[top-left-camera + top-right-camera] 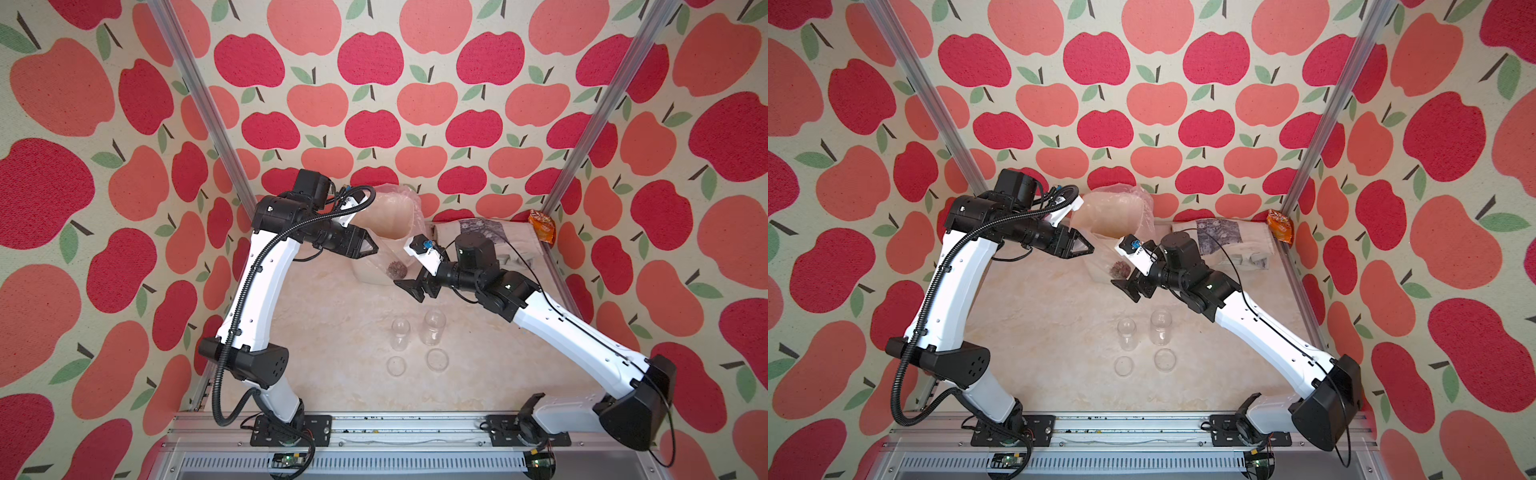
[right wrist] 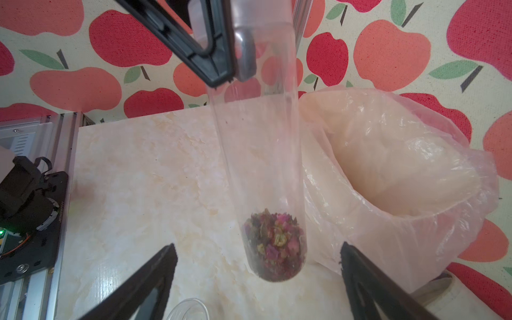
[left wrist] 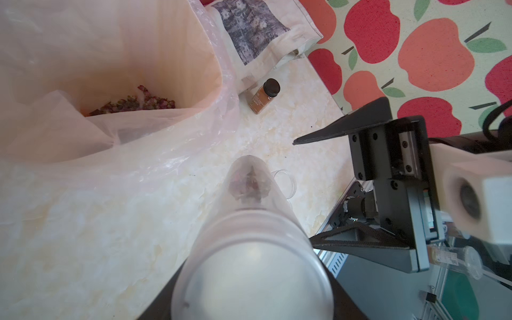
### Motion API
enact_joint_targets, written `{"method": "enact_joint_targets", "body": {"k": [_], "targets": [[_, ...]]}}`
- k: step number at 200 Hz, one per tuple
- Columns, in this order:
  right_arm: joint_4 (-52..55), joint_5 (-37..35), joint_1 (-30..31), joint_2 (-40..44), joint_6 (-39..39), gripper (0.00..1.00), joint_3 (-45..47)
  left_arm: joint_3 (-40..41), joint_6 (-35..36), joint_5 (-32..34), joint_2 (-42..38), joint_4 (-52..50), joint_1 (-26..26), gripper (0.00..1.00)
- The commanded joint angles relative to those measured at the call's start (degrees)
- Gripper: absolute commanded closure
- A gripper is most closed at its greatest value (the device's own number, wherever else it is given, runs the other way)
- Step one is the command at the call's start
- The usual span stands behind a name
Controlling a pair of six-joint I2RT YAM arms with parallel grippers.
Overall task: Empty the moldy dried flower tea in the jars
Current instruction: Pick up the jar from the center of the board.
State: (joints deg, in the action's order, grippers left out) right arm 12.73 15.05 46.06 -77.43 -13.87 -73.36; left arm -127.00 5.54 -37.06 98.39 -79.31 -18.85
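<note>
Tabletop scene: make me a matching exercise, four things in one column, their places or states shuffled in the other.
Things:
1. clear cylindrical jar of dried flower tea
2. white bin lined with a clear plastic bag
3. small amber jar with a black cap
4. right hand
States:
A. open, close to the tea-filled end
B. on the table beside the bin
C. gripped by the left hand
D. loose tea at the bottom
Pairs: 1-C, 2-D, 3-B, 4-A
</note>
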Motion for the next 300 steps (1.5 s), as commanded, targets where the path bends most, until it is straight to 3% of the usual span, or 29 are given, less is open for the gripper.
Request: {"method": "enact_joint_targets", "body": {"k": [1, 103, 137, 145, 171, 183, 196, 225, 255, 275, 300], "targets": [[-3.7, 4.5, 0.0, -1.7, -1.2, 0.07, 0.5, 1.0, 0.3, -6.8, 0.5, 3.4, -0.4, 0.86], [-8.5, 3.1, -0.7, -7.6, -4.9, 0.23, 0.1, 3.0, 1.5, -13.8, 2.4, 5.2, 0.4, 0.85], [-8.7, 3.3, -1.0, -7.7, -4.8, 0.40, 0.4, 3.6, 1.2, -14.9, 2.7, 6.4, 0.7, 0.80], [-8.7, 3.3, -1.1, -7.5, -4.7, 0.44, 0.8, 3.7, 1.4, -14.9, 2.7, 6.9, 0.8, 0.76], [-8.5, 3.6, -1.5, -6.0, -4.5, 0.61, 2.3, 3.6, 4.0, -14.9, 2.2, 8.6, 0.9, 0.41], [-8.0, 4.5, -2.2, -5.2, -4.3, 0.66, 2.7, 2.9, 6.6, -13.9, 1.9, 9.1, 1.0, 0.21], [-7.1, 6.0, -3.3, -4.5, -3.9, 0.70, 2.9, 1.9, 10.3, -11.8, 1.4, 9.1, 1.2, 0.09], [-5.7, 10.9, -6.2, -2.5, -3.5, 0.74, 4.5, 4.6, 19.8, -15.8, -0.7, 11.6, 2.8, 0.02], [-1.7, 18.8, -7.9, -1.2, -5.2, 0.74, 4.5, 4.2, 36.6, -22.3, -0.6, 7.5, 1.9, 0.01], [1.6, 23.4, -8.1, -1.2, -8.3, 0.74, 4.2, 4.2, 44.5, -22.1, -0.4, 5.9, 0.5, 0.01], [2.4, 28.1, -8.1, -1.3, -9.5, 0.74, 4.8, 4.7, 50.3, -16.6, 0.3, 5.2, -2.7, 0.01]]}}
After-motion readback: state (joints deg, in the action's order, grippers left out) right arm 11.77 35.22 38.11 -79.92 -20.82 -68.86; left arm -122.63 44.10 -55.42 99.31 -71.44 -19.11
